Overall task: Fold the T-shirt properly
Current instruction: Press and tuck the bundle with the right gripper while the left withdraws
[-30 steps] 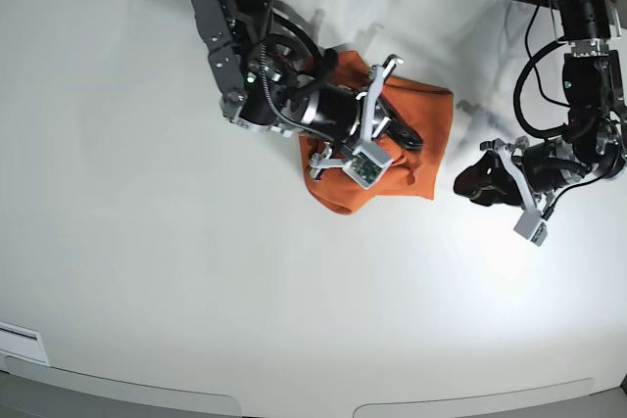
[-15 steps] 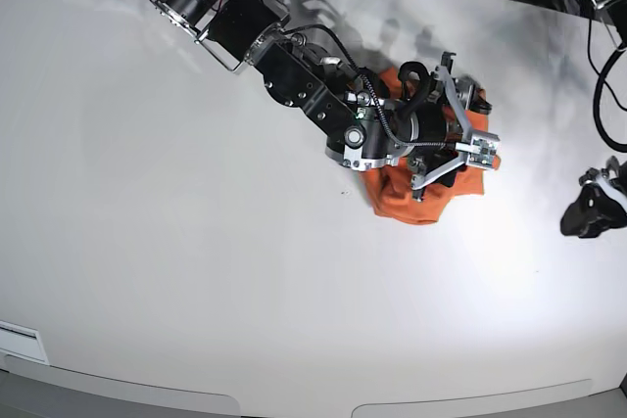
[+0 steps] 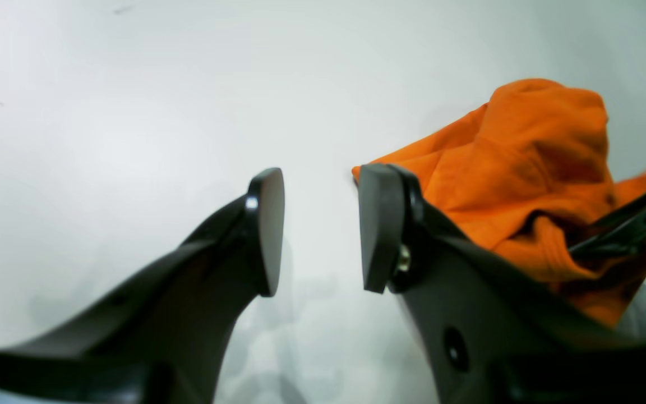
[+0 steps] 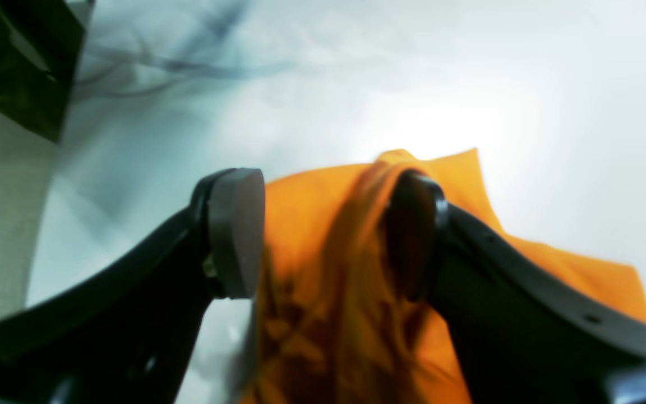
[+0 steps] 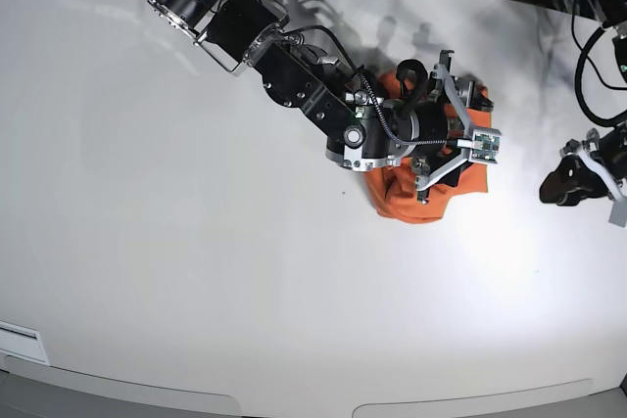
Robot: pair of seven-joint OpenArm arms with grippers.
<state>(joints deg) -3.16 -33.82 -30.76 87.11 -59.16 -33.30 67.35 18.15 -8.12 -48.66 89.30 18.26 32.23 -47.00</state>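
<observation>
T-shirt (image 5: 423,198) sits bunched in a crumpled heap on the white surface (image 5: 196,271), right of centre toward the far edge. Right hand (image 4: 323,230) is over it — fingers spread wide, a ridge of orange fabric standing between them, not pinched. Left hand (image 3: 314,230) is well off to the right, fingers partly apart, holding nothing — only bare surface shows in the gap, shirt beyond it.
</observation>
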